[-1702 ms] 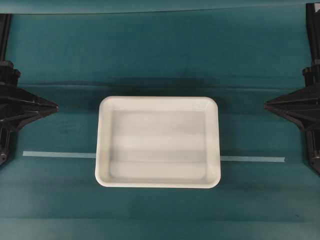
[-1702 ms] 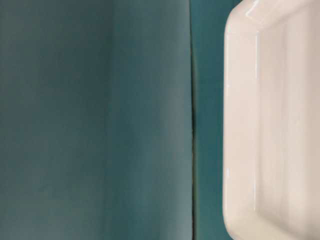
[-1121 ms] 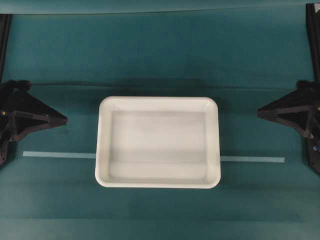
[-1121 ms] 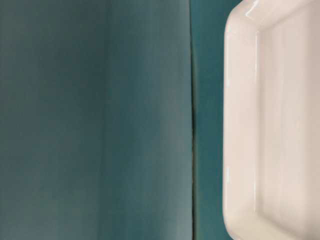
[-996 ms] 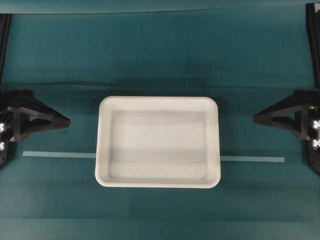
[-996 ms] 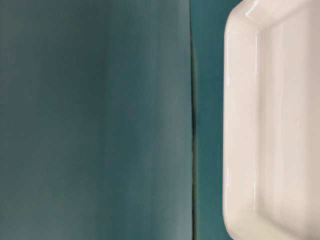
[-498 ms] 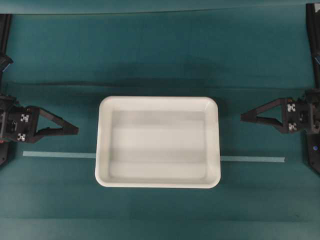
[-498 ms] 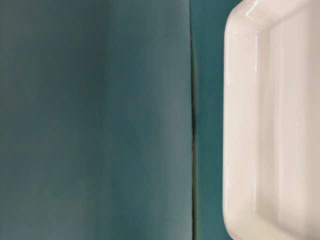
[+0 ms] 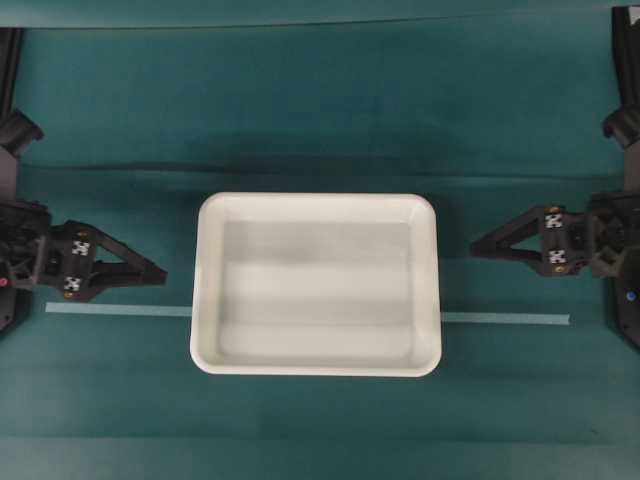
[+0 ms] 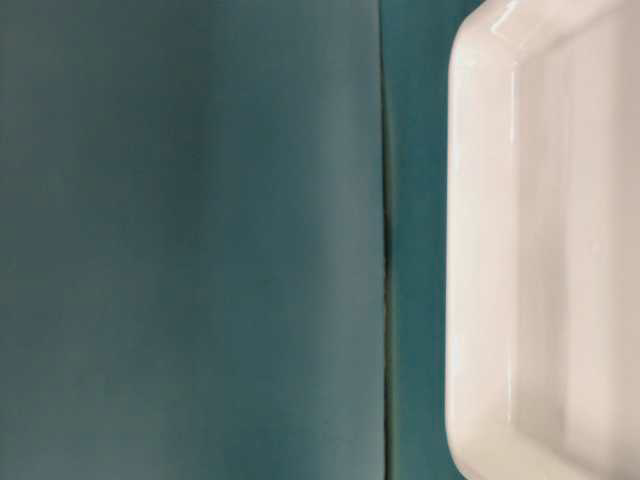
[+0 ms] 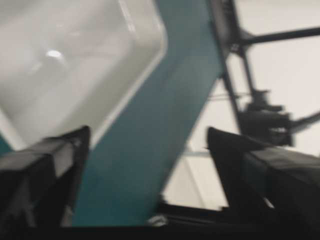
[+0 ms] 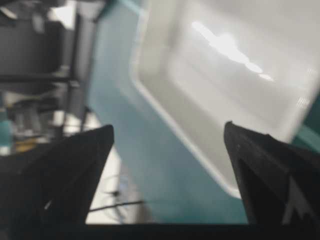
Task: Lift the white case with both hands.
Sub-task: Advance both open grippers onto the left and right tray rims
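A thin pale tape strip (image 9: 505,319) runs left to right across the teal table cover (image 9: 320,110), showing on either side of the white case (image 9: 316,284) and hidden where the case lies over it. The case sits flat in the middle of the table, its long sides running left to right, its floor bare. To its left, well clear of the rim, the left gripper (image 9: 158,272) points its tip toward the case's left side, a small white cross marker showing on its black body; the left wrist view shows its two dark fingers (image 11: 47,172) spread wide apart, with nothing between them but table cover and a corner of the case beyond. To the right of the case, also apart from the rim, the right gripper (image 9: 478,246) points inward from a spot slightly farther back than the left one. In the right wrist view its fingers (image 12: 75,165) likewise stand spread, framing the case's edge without touching it. Farther back, a fold line (image 9: 120,168) crosses the cover behind the case.
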